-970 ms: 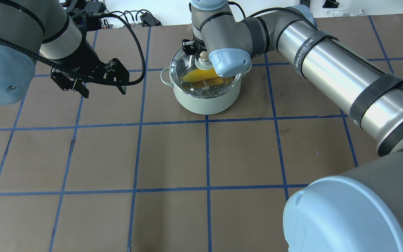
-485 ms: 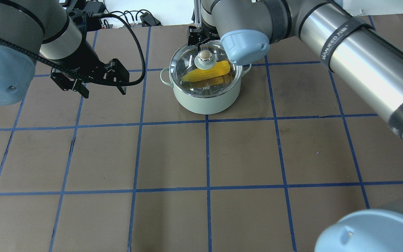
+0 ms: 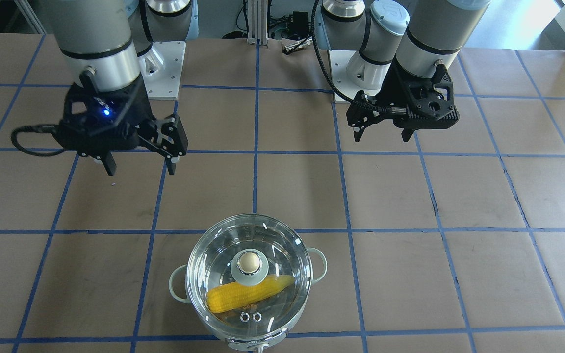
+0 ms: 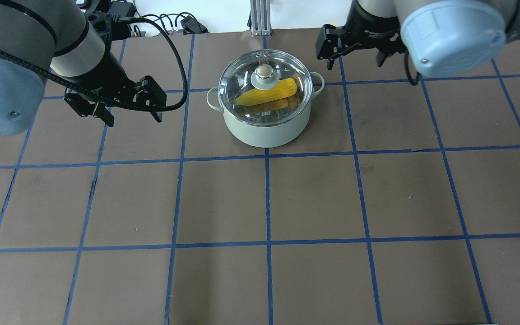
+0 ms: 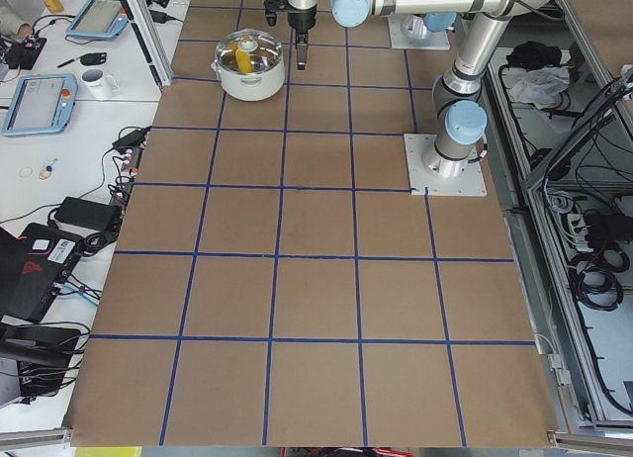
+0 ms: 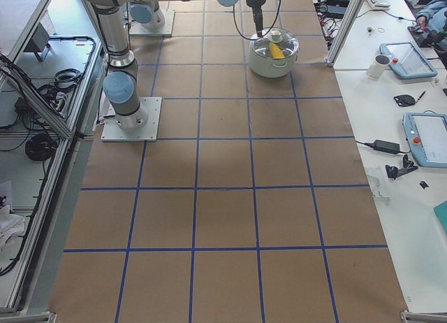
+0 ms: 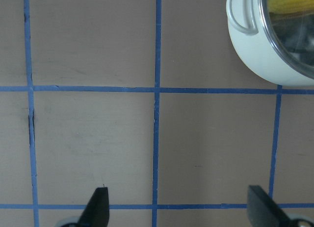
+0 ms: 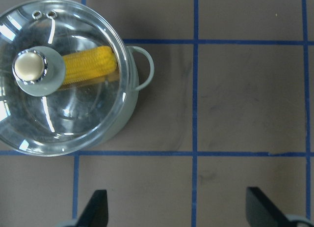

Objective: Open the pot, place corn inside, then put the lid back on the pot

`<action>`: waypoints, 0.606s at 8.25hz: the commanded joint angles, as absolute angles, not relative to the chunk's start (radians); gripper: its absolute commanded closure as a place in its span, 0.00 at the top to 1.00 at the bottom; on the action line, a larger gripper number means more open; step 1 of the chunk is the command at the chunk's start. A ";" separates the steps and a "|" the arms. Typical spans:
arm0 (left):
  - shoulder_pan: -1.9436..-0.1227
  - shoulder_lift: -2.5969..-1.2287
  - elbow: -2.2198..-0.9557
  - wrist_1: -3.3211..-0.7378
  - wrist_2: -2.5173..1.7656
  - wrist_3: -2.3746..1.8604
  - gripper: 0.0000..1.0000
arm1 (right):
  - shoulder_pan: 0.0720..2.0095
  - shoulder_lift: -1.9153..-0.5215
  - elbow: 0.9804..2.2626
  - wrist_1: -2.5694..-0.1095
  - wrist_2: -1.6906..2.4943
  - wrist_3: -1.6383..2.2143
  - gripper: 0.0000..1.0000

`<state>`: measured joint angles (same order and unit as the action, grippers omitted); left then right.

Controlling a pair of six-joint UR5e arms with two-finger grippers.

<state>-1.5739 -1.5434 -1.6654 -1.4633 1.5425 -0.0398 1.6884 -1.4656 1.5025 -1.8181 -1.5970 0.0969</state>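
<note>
My right gripper [image 4: 354, 64] hangs just beyond the pot [image 4: 264, 131], off its right handle and not touching it. Its fingers are spread wide with nothing between them. My left gripper [image 4: 132, 116] hovers well apart on the pot's other side, just as wide open and just as empty, over bare table [image 4: 314, 194]. The corn [image 4: 266, 92] lies inside the pot, and the lid [image 4: 237, 81] sits on the rim over it with its knob [image 4: 264, 70] upright at the centre. As I judge it, the last step, replacing the lid, is done, and the lid looks level all round. What remains asks little of me: lift both arms clear without clipping a handle or nudging the knob.
</note>
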 commanded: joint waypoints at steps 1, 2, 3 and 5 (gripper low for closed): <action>-1.574 -1.543 -1.664 -1.463 1.545 -0.034 1.00 | 1.649 -1.594 1.548 -1.622 -1.594 0.061 1.00; -1.574 -1.545 -1.664 -1.463 1.545 -0.034 1.00 | 1.646 -1.594 1.561 -1.614 -1.598 0.051 1.00; -1.574 -1.545 -1.664 -1.465 1.555 -0.035 1.00 | 1.644 -1.594 1.563 -1.614 -1.598 0.049 1.00; -1.572 -1.545 -1.664 -1.463 1.557 -0.035 1.00 | 1.640 -1.594 1.560 -1.624 -1.605 0.029 1.00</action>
